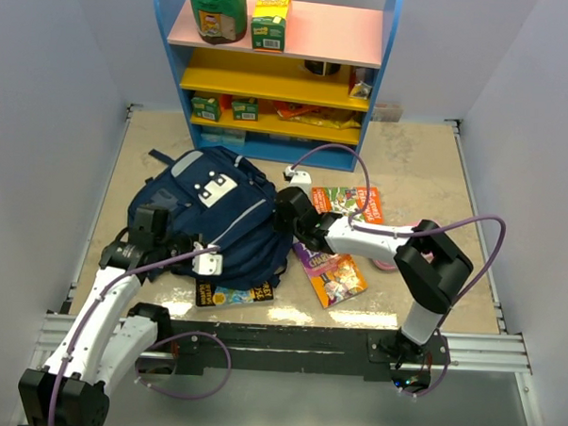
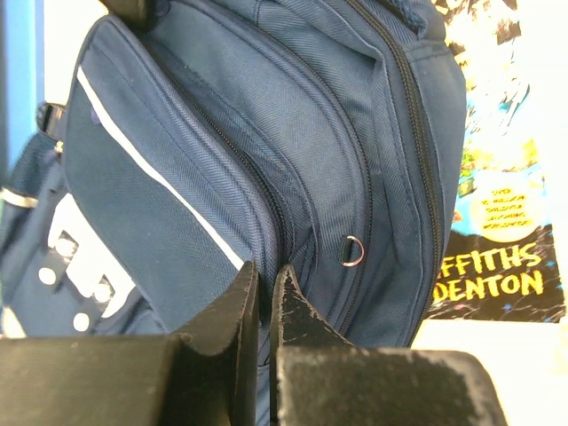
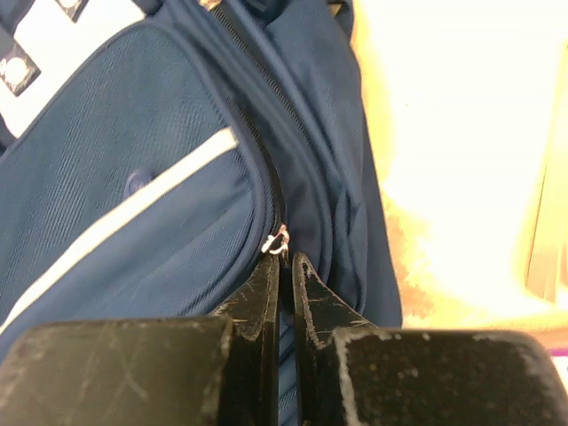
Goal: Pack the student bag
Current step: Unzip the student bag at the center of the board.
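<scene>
**Both grippers closed against the student bag's zips**

I see one student bag (image 1: 204, 209), navy with pale patches. It lies left of centre on the worktop (image 1: 418, 172), in front of one blue shelf unit (image 1: 271, 80).

My left gripper (image 2: 264, 297) sits at the bag's near edge, its fingers pressed together against a zipped seam. My right gripper (image 3: 286, 280) is at the bag's right side, also pressed together, its tips touching one small metal zip pull (image 3: 279, 240). I cannot tell whether either gripper actually pinches anything.

I count three books. The near book (image 1: 233, 294) lies partly under the bag's near edge. The green book (image 1: 352, 201) and the purple book (image 1: 336, 279) lie just right of the bag, beneath my right arm.

I judge two risks. The pull could slip from the tips. A tug could also drag the soft bag rather than move the slider, pushing the near book towards the worktop's edge.
</scene>
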`<state>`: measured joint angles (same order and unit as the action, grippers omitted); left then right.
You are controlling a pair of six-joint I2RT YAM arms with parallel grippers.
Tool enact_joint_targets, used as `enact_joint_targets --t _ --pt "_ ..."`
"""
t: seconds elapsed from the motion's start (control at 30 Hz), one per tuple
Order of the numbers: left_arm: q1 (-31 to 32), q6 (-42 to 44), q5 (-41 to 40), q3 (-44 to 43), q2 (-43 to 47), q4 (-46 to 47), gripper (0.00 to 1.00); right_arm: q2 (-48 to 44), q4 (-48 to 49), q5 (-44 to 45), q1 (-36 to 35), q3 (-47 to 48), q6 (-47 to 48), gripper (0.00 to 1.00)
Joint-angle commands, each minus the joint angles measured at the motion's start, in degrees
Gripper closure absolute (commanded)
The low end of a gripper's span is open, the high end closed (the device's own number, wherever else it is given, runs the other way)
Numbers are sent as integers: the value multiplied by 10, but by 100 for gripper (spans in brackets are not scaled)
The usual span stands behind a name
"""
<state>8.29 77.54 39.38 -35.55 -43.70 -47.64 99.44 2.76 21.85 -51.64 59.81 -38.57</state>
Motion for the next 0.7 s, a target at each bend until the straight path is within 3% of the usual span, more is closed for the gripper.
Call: enact_joint_targets --t 0.0,0.27,0.3,0.37,0.4,0.57,0.6,0.67 --pt "-3 54 21 -11 13 -62 100 8 -3 64 37 36 19 100" --pt "-3 64 20 -22 5 -71 100 23 -4 81 38 51 24 100" --pt "-3 56 18 -29 1 -67 87 19 -3 82 38 48 19 100" --pt "-3 32 19 -49 -18 -67 37 4 11 73 38 25 15 100" --pt "-2 20 25 -57 -26 -67 19 -2 17 72 38 15 10 100" --pt "-1 -83 118 -111 -74 -49 9 -35 57 40 38 -41 -12 100" --pt "1 -112 133 -114 -75 -33 0 -42 62 34 37 -45 -15 100" --pt "38 -240 137 -99 -74 62 0 -49 79 13 36 -61 -18 100"
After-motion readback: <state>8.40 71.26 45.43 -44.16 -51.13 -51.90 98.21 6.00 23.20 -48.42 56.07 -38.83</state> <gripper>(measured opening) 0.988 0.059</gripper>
